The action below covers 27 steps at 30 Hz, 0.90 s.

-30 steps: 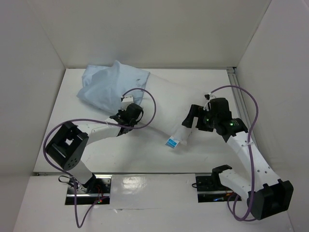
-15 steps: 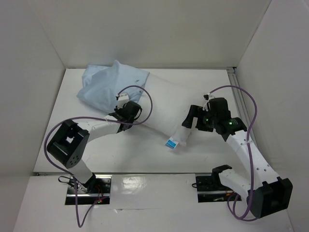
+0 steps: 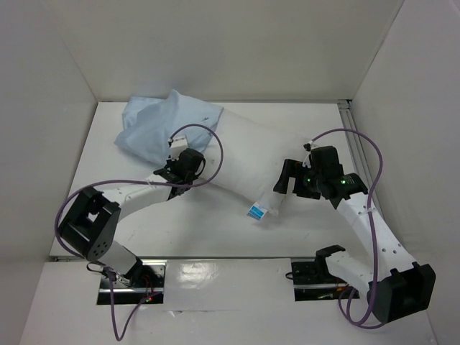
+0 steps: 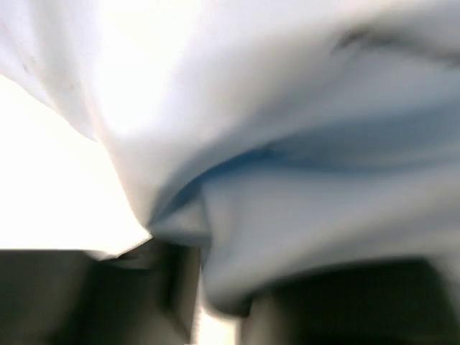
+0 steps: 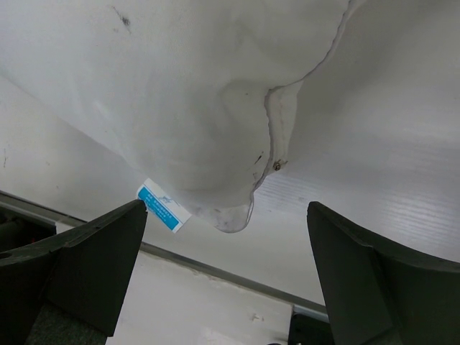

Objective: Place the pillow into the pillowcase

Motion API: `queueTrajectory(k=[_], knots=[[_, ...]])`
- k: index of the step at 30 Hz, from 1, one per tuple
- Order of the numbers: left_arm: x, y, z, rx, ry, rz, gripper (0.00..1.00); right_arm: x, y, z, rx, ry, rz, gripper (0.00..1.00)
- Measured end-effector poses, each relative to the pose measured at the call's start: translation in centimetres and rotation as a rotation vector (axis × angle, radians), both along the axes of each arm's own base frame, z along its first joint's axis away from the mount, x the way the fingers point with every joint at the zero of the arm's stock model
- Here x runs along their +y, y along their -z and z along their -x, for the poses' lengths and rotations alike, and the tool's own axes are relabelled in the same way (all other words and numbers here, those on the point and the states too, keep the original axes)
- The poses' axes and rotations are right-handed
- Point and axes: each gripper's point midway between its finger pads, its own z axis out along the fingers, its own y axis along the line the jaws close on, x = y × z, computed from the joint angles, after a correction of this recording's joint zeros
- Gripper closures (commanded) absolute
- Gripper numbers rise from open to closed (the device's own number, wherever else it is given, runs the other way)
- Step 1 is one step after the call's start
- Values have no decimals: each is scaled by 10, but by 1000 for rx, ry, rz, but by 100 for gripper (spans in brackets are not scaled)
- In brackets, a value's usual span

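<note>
The left fingers point(image 4: 86, 295) are slightly open and opening around a bunched fold of the pillowcase point(image 4: 302, 180). In the blurred wrist view the light blue cloth draws down into a fold between them. From above, the left arm reaches in from the near left, and its wrist sits over the pillowcase's near edge, where that edge meets the pillow point(image 3: 244, 154).

The right fingers point(image 5: 79, 266) stand wide apart and hold nothing. The pillow's seamed near corner lies ahead of them, with the tag point(image 5: 162, 205) off to its left. From above they sit just beside the pillow's right edge, near that corner; whether they touch it cannot be told.

The pillow lies diagonally on the table point(image 3: 215, 233), running from the far left towards the near middle. The pillowcase covers its far-left end, and most of its length is bare. The rest of the pillowcase lies crumpled at the far-left corner of the table, close to the walls point(image 3: 230, 50).
</note>
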Motion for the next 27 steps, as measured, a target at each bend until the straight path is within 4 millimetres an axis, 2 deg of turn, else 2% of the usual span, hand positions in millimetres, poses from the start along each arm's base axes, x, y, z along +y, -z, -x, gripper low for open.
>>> queueTrajectory(k=[1,2,8,12,14,24,27], knots=[[0,-3,0,-7,5,12,55,0,0,0,1,0,0,0],[-1,-6,0,-18,10,30,44,0,0,1,3,1,1,0],[-4,-2,-2,-1,57,91,43,0,0,0,2,2,2,0],[-8,-2,-6,0,79,124,58,0,-4,-1,-7,2,0,0],[-10,-2,-8,0,98,132,72,0,-4,-1,-8,2,-1,0],[-19,2,-8,18,136,172,70,0,-4,-2,-7,2,0,0],[-19,3,-8,19,132,176,74,0,-3,-2,-2,1,0,0]])
